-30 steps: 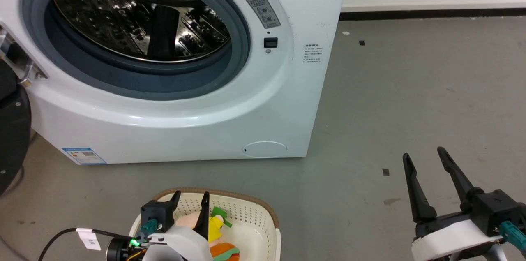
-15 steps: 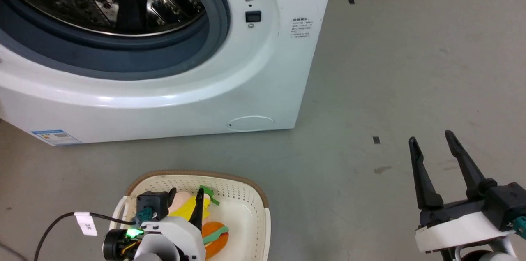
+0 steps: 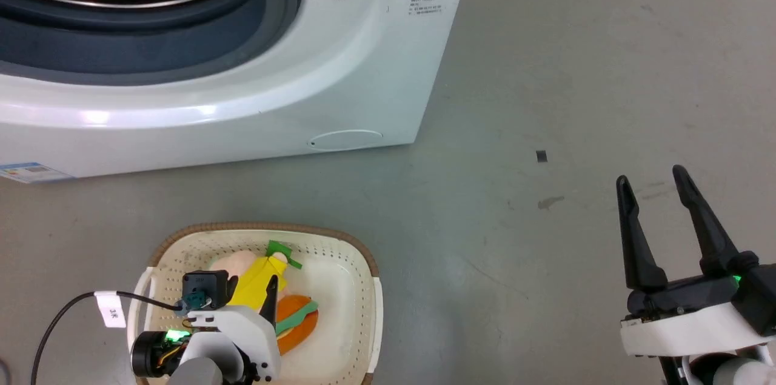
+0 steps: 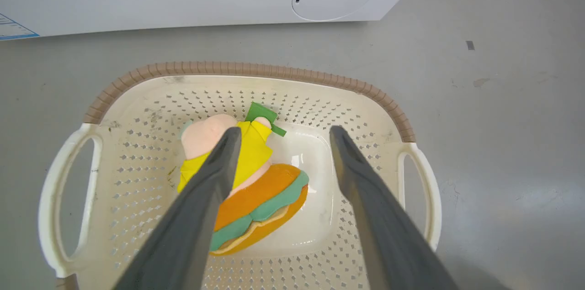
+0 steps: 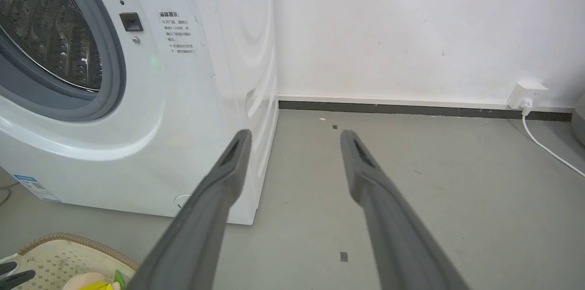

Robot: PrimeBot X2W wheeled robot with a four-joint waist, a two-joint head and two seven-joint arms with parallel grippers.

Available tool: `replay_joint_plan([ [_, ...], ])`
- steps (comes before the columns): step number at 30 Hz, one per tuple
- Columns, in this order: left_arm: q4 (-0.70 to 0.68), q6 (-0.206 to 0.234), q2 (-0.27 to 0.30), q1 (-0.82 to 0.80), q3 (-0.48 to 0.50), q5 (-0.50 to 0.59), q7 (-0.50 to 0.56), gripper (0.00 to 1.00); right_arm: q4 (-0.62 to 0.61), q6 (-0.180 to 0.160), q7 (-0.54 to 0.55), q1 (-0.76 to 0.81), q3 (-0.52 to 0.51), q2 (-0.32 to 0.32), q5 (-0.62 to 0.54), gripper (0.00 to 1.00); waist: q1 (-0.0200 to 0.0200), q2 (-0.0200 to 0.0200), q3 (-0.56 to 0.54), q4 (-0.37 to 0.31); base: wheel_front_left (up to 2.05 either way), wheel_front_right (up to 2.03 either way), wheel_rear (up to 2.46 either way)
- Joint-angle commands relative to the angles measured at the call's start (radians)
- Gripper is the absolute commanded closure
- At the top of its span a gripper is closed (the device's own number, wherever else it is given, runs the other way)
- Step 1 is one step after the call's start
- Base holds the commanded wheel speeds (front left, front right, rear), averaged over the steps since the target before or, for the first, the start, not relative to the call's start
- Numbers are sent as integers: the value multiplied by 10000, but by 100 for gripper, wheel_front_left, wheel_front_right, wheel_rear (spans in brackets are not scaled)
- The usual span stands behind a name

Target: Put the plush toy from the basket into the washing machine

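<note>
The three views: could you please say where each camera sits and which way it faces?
Head view: on the head, facing forward and down at washing machine and basket; left gripper and right gripper below.
Left wrist view: left wrist, facing down at the plush toy in the basket, past its gripper.
Right wrist view: right wrist, facing the washing machine and wall, past its gripper.
All three share the basket.

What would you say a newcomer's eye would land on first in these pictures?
The bright plush toy, yellow, pink and orange, lies in the cream basket on the floor, with the open left gripper hovering over it. Beyond it stands the white washing machine, its shiny steel drum open to view.
</note>
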Motion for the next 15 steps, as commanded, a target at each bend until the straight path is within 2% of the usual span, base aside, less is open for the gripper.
replay_joint_plan([
  [1,315,-17,104,-317,-82,-121,-77,0,-112,-5,-115,-199,-43,-2,95,0,-1,0,283,-107,0,0,0],
  [15,1911,-45,532,-1442,-413,-744,138,0,-544,-6,-406,-599,-341,-2,424,0,-1,0,1824,-429,0,0,0],
])
